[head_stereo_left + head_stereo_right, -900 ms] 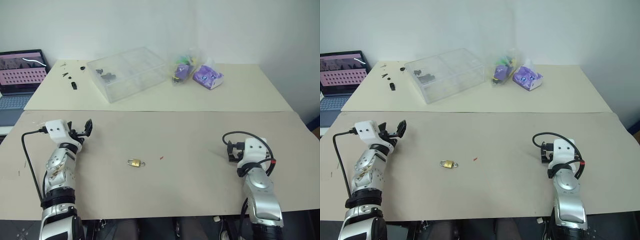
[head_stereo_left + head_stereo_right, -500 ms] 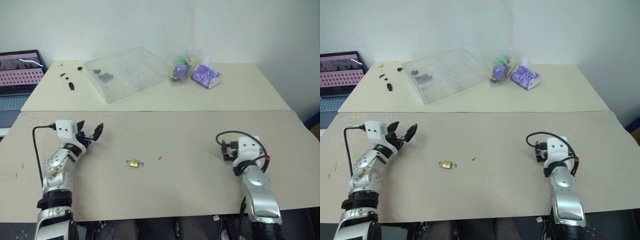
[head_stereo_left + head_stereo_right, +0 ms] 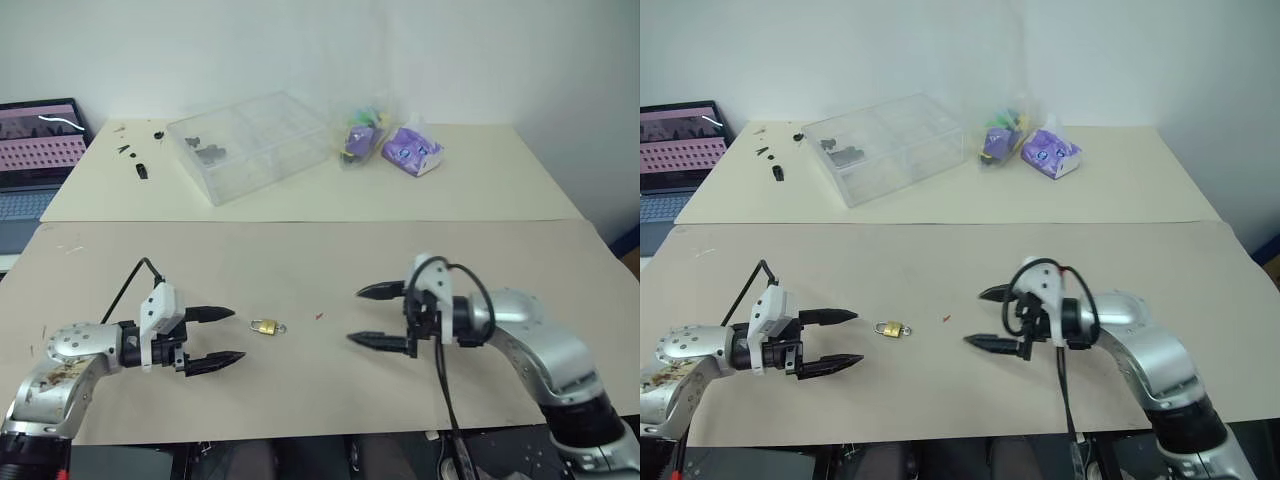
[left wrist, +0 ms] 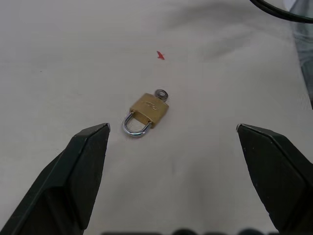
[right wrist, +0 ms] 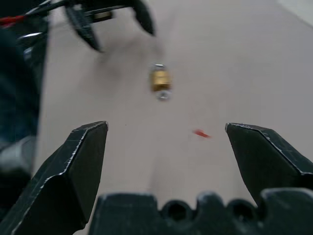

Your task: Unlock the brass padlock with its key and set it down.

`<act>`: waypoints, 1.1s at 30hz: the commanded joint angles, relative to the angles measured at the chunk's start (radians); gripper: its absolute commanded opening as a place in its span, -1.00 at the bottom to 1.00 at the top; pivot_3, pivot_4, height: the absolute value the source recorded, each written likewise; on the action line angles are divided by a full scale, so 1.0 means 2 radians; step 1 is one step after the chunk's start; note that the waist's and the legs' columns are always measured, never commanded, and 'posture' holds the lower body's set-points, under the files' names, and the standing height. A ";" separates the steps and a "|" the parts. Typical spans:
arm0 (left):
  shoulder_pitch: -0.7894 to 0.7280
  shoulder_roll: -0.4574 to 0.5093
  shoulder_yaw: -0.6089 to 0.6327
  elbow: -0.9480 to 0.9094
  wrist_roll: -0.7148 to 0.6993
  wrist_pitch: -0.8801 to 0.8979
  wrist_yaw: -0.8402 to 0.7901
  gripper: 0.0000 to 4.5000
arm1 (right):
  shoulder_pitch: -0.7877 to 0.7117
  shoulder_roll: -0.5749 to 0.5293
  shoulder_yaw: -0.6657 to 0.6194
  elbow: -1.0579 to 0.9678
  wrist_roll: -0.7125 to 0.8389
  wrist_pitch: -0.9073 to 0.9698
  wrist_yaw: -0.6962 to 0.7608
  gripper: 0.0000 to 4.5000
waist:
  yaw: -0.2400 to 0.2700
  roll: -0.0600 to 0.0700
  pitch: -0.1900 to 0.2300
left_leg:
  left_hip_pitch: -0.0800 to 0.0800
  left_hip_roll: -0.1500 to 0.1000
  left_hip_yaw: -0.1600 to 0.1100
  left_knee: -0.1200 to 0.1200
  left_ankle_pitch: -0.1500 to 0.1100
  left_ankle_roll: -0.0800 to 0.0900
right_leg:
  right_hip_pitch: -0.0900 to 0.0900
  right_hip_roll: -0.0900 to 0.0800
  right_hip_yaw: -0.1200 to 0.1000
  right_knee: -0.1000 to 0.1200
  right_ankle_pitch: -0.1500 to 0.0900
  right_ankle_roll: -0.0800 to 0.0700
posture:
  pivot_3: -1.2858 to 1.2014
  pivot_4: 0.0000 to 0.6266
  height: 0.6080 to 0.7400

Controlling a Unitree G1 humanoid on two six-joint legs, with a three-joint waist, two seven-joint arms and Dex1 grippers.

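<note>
Padlock [image 3: 266, 326] flat on tabletop [image 3: 330, 262], between left end effector [image 3: 222, 336] and right end effector [image 3: 366, 316], both wide open, empty. Risk: tiny, low (key stub barely visible), easily skidded or mis-pinched by fingertips.

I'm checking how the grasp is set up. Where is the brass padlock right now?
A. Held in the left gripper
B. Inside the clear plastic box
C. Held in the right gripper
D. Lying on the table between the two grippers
D: the brass padlock lies flat on the table, with the left gripper on one side and the right gripper on the other, both with jaws open and touching nothing.
</note>
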 commanded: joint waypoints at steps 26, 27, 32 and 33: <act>-0.033 0.046 0.006 0.012 0.014 -0.010 -0.037 0.96 | -0.090 0.166 0.088 0.125 -0.124 -0.032 -0.107 1.00 | 0.004 0.000 0.000 | -0.002 0.000 0.000 0.001 -0.001 -0.002 | -0.002 0.000 -0.001 0.002 0.003 -0.001 | 0.03 -0.52 1.00; -0.047 0.040 -0.008 0.021 0.023 -0.019 -0.042 0.96 | -0.087 0.155 0.079 0.115 -0.119 -0.027 -0.104 1.00 | 0.005 0.000 0.000 | -0.002 0.000 0.000 0.001 -0.001 -0.002 | -0.002 0.000 -0.001 0.002 0.003 -0.001 | 0.03 -0.52 1.00; -0.136 -0.003 -0.074 0.107 0.072 -0.075 -0.069 0.96 | -0.052 0.108 0.032 0.046 -0.090 0.001 -0.105 1.00 | 0.015 0.000 0.000 | -0.002 -0.001 0.000 0.001 -0.001 -0.002 | -0.001 0.000 -0.001 0.002 0.003 0.000 | 0.03 -0.52 1.00; -0.154 -0.011 -0.086 0.128 0.081 -0.086 -0.076 0.96 | -0.042 0.100 0.022 0.029 -0.084 0.009 -0.107 1.00 | 0.015 0.000 0.000 | -0.002 -0.001 0.000 0.001 -0.001 -0.002 | -0.001 0.000 -0.001 0.001 0.003 0.000 | 0.03 -0.52 1.00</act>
